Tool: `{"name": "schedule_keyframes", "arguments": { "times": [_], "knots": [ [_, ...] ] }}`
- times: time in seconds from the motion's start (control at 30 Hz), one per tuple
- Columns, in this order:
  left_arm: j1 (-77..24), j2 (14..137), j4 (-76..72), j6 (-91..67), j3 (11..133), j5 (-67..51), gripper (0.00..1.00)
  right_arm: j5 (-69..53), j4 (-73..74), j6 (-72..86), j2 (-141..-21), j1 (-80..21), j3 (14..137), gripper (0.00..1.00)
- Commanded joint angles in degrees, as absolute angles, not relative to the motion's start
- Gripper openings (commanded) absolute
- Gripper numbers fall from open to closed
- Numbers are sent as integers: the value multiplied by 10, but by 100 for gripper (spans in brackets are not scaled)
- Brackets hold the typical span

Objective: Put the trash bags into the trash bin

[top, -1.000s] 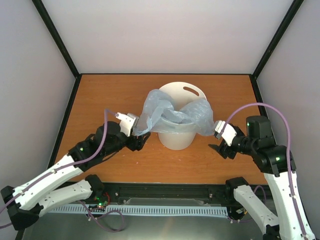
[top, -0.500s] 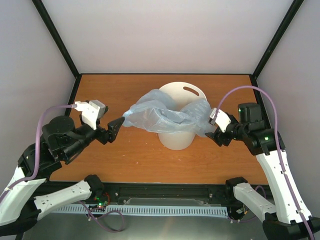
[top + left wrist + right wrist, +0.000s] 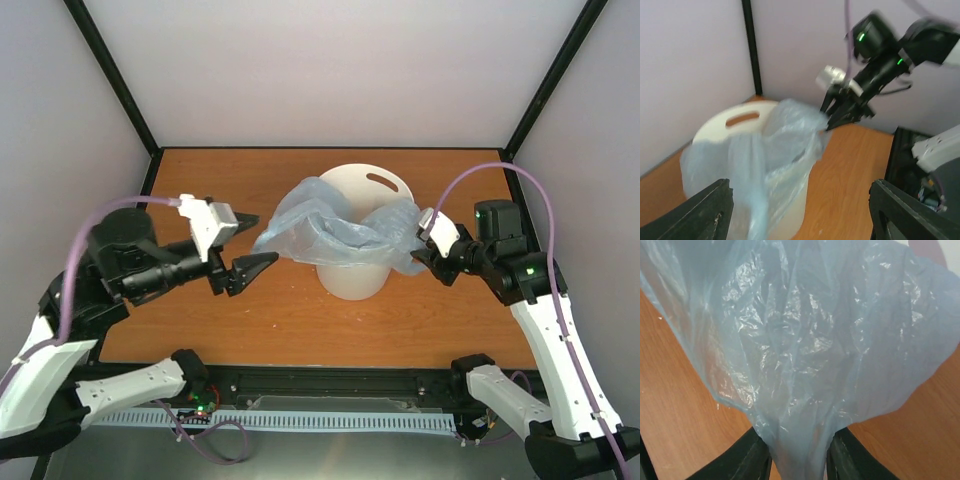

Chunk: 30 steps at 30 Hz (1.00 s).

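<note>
Nearest the bases, the left claw (image 3: 264, 238) stands spread wide with nothing in it. The left flap of the pale-blue trash bag (image 3: 340, 235) reaches out toward the gap between its fingers; its wrist view puts the film ahead of the fingers, not between them. On the other side, the right claw (image 3: 427, 250) is closed on the bag's right end, and its wrist view shows the film gathered into a narrow neck between the two dark fingers (image 3: 752, 460).

Beyond them, in the middle of the orange-brown surface (image 3: 280, 320), the bag lies draped across the mouth of the off-white trash bin (image 3: 350, 282). Its middle sags into the opening while both ends hang outside the rim. At the bin's far rim an oval slot handle (image 3: 380, 181) is uncovered.

The bag looks thin, crinkly and nearly weightless, so it should fold and balloon rather than drop. It is probably slick and easy to tear. The best hold is likely a bunched fold at the loose left flap, pinched deep and then pushed down past the rim.
</note>
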<state>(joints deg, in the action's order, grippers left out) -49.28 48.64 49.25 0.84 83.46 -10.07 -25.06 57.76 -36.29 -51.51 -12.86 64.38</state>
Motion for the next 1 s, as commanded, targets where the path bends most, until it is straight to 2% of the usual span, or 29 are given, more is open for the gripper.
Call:
{"name": "schedule_keyframes", "arguments": {
  "times": [0.0,0.23,0.47,0.73,0.87,0.97],
  "knots": [
    [-490,467,423,29,873,-166,76,-243,565,-342,-515,-131,668,26],
    [-490,520,441,45,849,-66,77,-241,580,-335,-512,-131,701,20],
    [-498,538,426,43,820,-79,77,-247,594,-332,-509,-131,720,19],
    [-529,559,406,59,787,65,75,-257,593,-323,-523,-131,732,13],
    [-543,588,406,73,769,158,69,-265,595,-322,-533,-131,736,6],
    [-546,607,403,73,766,201,58,-265,593,-321,-536,-131,739,6]
  ]
}}
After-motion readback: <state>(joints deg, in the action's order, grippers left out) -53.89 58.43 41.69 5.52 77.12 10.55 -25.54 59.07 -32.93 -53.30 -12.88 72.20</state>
